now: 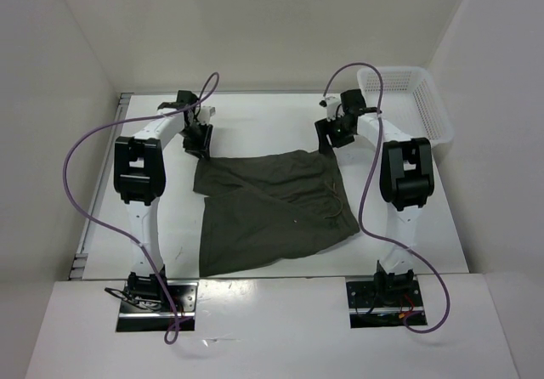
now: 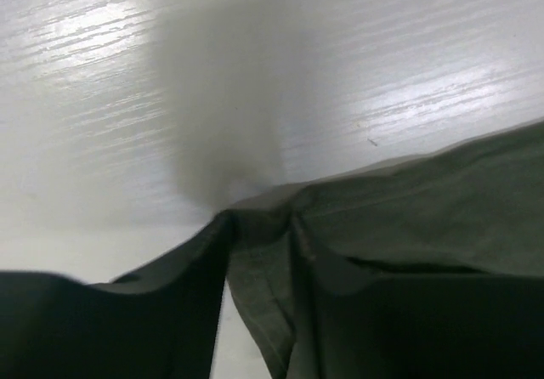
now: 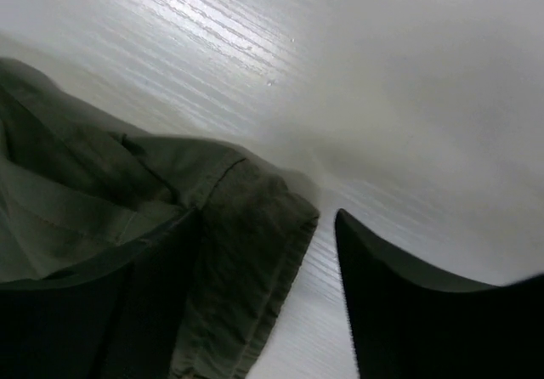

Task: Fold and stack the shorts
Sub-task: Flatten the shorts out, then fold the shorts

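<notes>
By my judgement the task was barely started. The shorts (image 1: 272,205) lay spread out in one wrinkled layer on the table (image 1: 255,111), with no fold visible and nothing stacked. Both arms had reached to the cloth's far edge. The left gripper (image 1: 201,141) sat at the far-left corner and the right gripper (image 1: 331,134) at the far-right corner, so the rest of the garment ran from the fingertips back toward the arm bases. In the right wrist view its fingers (image 3: 408,311) stood apart. One rested over bare table just beside the hemmed corner, with a strip of table showing between it and the cloth. The other was a dark shape at the fabric side, and the corner lay in the gap between them, not yet pinched. In the left wrist view the olive fabric rose into a small ridge right at the fingertips, bunched between two dark shapes. I could not tell whether those jaws were clamped on it or only crowding it. A white mesh basket (image 1: 438,111) stood beyond the right gripper on its outer side, well apart from the cloth. Left to do, as I read it, were a secure grip on both far corners, the folds themselves, and placing the folded shorts on a stack.
</notes>
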Motion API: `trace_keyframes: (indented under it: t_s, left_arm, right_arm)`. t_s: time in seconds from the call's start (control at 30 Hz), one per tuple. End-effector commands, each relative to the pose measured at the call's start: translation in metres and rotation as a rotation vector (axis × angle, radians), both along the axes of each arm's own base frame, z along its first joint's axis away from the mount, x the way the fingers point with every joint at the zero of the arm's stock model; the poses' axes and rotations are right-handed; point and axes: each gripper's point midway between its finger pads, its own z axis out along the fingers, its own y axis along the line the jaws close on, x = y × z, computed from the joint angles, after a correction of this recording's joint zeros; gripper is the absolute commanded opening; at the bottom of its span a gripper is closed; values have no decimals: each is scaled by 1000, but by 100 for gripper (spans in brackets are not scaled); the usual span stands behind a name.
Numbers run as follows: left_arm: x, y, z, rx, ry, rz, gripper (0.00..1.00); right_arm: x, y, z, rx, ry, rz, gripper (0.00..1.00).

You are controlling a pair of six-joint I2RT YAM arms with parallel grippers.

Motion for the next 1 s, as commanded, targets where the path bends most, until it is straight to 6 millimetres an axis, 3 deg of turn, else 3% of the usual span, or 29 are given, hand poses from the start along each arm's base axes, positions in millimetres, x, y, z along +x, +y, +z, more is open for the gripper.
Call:
trace_keyframes:
  t_s: [0.0,0.07,0.1,0.17,0.23,0.33,0.4,0.43,0.47,0.53,0.57,0.6,0.63,0.67,0.7,0.77,0.83,0.87,0.9,0.97]
  left_arm:
    - [-5,-3,-20,-12,40,-11,35]
    - [-11,-9,-22,-20,61,-24,21]
    - [-14,-11,-22,-33,71,-27,15]
    - [-24,-13,-27,-45,107,-31,5]
    - [-31,-15,-30,-59,131,-34,0]
    - [-29,-17,-19,-72,108,-38,0]
    - [-2,-13,12,-44,0,-31,0]
    - [13,3,24,-6,-49,2,0]
    - [45,9,69,1,-185,19,0]
    - [75,27,130,16,-349,60,0]
    - [85,27,153,13,-412,61,0]
    - [96,29,200,18,-527,69,0]
    - [96,29,229,14,-587,70,0]
    - [94,29,243,13,-618,71,0]
    - [90,22,255,8,-640,59,0]
    - [71,6,248,0,-602,27,0]
    - [55,-5,232,-3,-557,4,0]
    - [39,-12,197,25,-467,-8,0]
    - [34,-15,189,33,-452,-14,0]
    - [22,-16,183,42,-436,-19,0]
  right_arm:
    - [-14,11,-26,-17,72,16,66]
    - [-13,11,-32,-45,71,10,58]
    - [-13,8,-38,-65,80,1,46]
    - [-18,11,-45,-69,102,11,32]
    - [-22,15,-44,-47,117,24,14]
    - [-7,16,-28,-47,68,7,0]
    - [10,18,-1,-40,-9,1,0]
    - [30,16,24,-47,-85,-33,0]
    - [43,16,48,-32,-149,-67,0]
    - [66,17,97,-12,-270,-108,0]
    - [68,16,120,-1,-314,-125,0]
    - [74,17,143,13,-369,-127,0]
    - [74,15,151,10,-385,-134,0]
    - [70,14,170,19,-418,-135,0]
    - [65,13,168,7,-410,-125,0]
    - [54,14,163,10,-391,-104,0]
    - [37,12,135,2,-320,-94,0]
    - [31,11,133,-1,-311,-94,0]
    - [24,10,126,-5,-293,-94,0]
    - [24,6,133,-15,-316,-107,0]
